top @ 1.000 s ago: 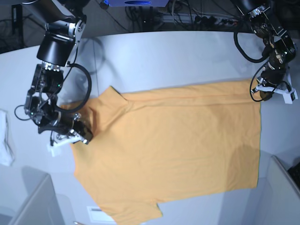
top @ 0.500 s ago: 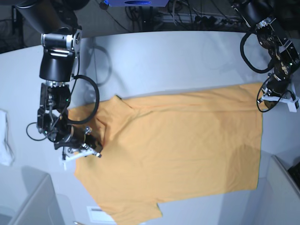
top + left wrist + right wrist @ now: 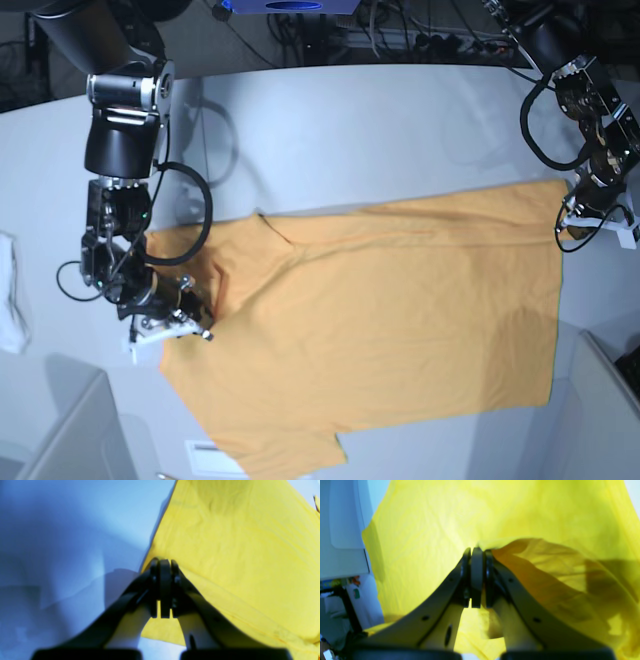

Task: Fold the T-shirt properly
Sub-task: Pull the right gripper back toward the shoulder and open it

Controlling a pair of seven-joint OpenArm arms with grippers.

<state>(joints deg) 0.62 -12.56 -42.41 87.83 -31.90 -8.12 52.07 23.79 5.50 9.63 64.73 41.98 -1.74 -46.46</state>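
Since a second ago: right gripper (image 3: 168, 326) gone down and rightward over the shirt's shoulder end, dragging that sleeve edge inward; left gripper (image 3: 598, 222) slid a little toward 3 o'clock and slightly lower, the hem corner carried along with it. Fabric near the collar now less bunched than before.

T-shirt (image 3: 380, 330) spread flat across the grey table (image 3: 380, 130), plain side up, collar end toward 9 o'clock, hem toward 3 o'clock, lower sleeve pointing to 6 o'clock. Filling the middle and lower part of the base view, between the two arms.

Right gripper at 9 o'clock of the shirt, on the upper sleeve and shoulder edge. Seen from its wrist camera: jaws pressed fully together, a ridge of the T-shirt (image 3: 545, 562) pinched between the tips (image 3: 477, 552), the cloth lifted into a shadowed fold just to the right of them.

Left gripper at 2 o'clock of the shirt, on the far hem corner. From its wrist camera: jaws closed tight, tips (image 3: 161, 563) clamped on the very edge of the T-shirt (image 3: 237, 542), the cloth running away toward 1 o'clock, bare table at 10 o'clock.

Small white cloth (image 3: 12, 295) at the 9 o'clock edge of the table, well apart from the shirt.
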